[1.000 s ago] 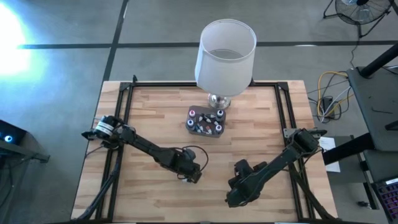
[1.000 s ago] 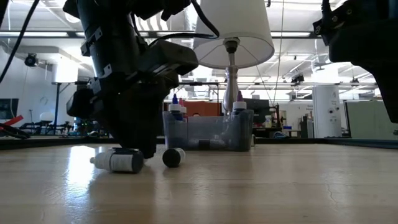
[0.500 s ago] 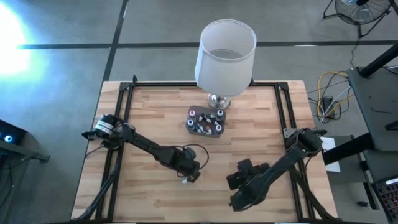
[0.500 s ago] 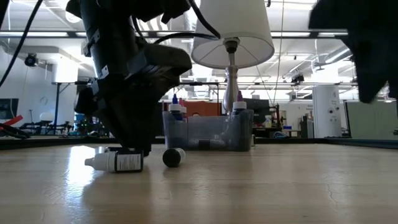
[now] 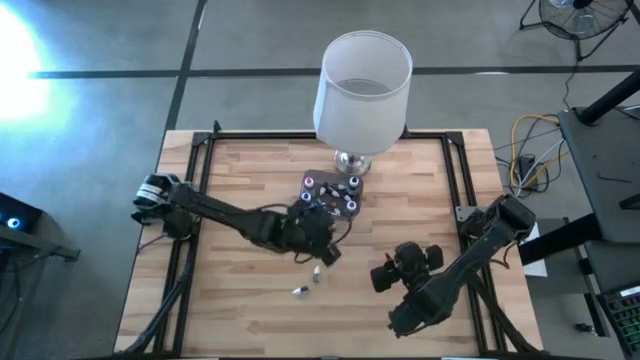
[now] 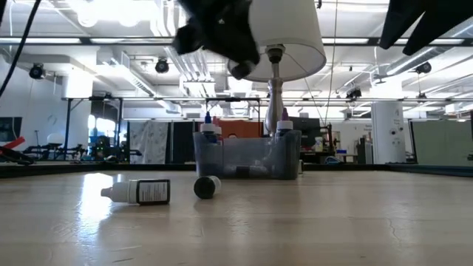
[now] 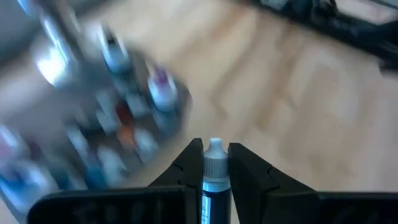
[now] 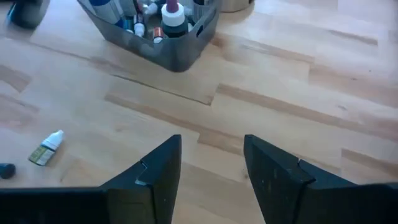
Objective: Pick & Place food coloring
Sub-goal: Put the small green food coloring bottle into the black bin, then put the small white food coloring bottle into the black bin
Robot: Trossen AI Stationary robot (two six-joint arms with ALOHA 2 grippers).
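Two food coloring bottles lie loose on the table; a third sits clamped in the left gripper (image 7: 214,168).
The held bottle (image 7: 213,180) stands white tip forward between the narrow-set jaws, raised near the clear tub (image 5: 331,195) of bottles. The right gripper (image 8: 211,168) hovers part open, one dark bottle (image 8: 46,149) off to its side, another bottle (image 5: 315,275) near it.

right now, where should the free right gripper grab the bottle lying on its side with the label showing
Grip the lying bottle across its labelled body, coming straight down from above. It lies flat on the table, white tip pointing sideways, so the round body gives the right gripper's open fingers two opposite sides. The left gripper already holds another bottle.
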